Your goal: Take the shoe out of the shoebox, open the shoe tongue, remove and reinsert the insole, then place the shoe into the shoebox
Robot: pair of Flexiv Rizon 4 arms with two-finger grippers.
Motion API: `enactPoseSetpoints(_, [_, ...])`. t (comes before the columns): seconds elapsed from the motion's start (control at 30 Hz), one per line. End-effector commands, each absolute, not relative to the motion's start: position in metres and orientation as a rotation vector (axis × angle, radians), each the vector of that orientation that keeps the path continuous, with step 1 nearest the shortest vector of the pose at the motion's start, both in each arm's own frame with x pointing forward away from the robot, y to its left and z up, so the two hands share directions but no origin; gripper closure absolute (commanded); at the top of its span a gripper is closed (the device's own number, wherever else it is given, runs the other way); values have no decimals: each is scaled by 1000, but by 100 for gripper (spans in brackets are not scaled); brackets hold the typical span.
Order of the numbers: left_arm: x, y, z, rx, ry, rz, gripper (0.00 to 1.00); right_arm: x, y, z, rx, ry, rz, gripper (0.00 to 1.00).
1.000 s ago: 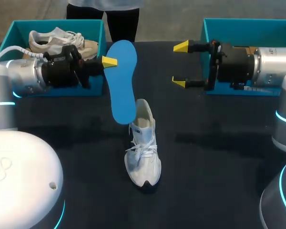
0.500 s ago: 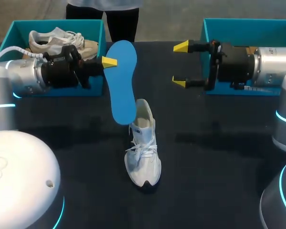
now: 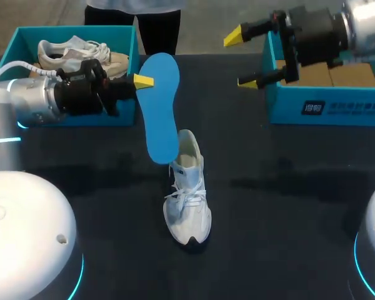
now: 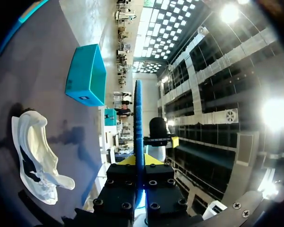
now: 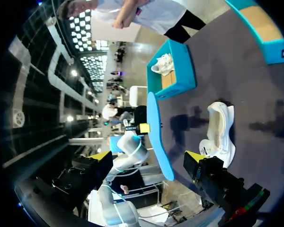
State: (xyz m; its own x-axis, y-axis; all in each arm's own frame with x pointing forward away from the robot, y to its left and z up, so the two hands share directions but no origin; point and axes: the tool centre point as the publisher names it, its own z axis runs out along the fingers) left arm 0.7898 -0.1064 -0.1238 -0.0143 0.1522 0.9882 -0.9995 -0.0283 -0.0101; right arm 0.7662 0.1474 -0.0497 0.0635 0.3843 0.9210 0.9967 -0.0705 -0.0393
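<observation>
While a white laced shoe (image 3: 187,200) sits on the dark matte table (image 3: 275,212), left end effector (image 3: 144,81) pinches the flat blue insole (image 3: 159,106); right end effector (image 3: 242,59) hangs wide open.

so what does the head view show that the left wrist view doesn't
Only the head view shows the left box with a second shoe lying in it, and the broad blue face of the insole. Only the left wrist view shows the insole edge-on, a thin blue strip rising from between the fingers of the left claw. Both show the white shoe on the table, the right box, and the left claw shut on the insole.
</observation>
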Motion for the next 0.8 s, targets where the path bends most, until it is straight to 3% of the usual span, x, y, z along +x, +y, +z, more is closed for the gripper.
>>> enactPoseSetpoints(0.03, [789, -106, -123, 1115, -1093, 1306, 100, 769, 155, -40, -1757, -1573, -795, 0])
enactPoseSetpoints(0.8, [789, -106, -123, 1115, -1093, 1306, 100, 767, 230, 24, -2163, -1876, -543, 0])
